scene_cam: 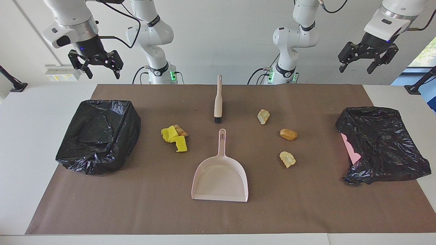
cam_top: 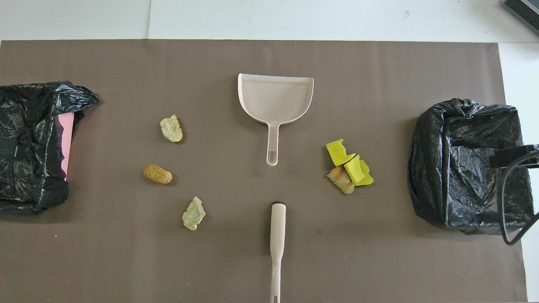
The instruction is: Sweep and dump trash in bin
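Three tan crusty lumps of trash (scene_cam: 263, 116) (scene_cam: 288, 134) (scene_cam: 287, 159) lie spread out toward the left arm's end. Yellow sponge-like pieces with a tan lump (scene_cam: 175, 137) (cam_top: 349, 166) sit in a small heap toward the right arm's end. A beige brush (scene_cam: 218, 100) (cam_top: 277, 240) lies mid-table near the robots. The beige dustpan (scene_cam: 220, 177) (cam_top: 276, 99) lies farther out, its handle pointing at the brush. My right gripper (scene_cam: 103, 74) hangs open and empty, high above the bin at its end. My left gripper (scene_cam: 356, 69) hangs open and empty, high above the other bin.
A bin lined with a black bag (scene_cam: 98, 136) (cam_top: 467, 164) stands at the right arm's end. A pink bin under a loose black bag (scene_cam: 381, 143) (cam_top: 29, 143) stands at the left arm's end. A brown mat (scene_cam: 218, 217) covers the table.
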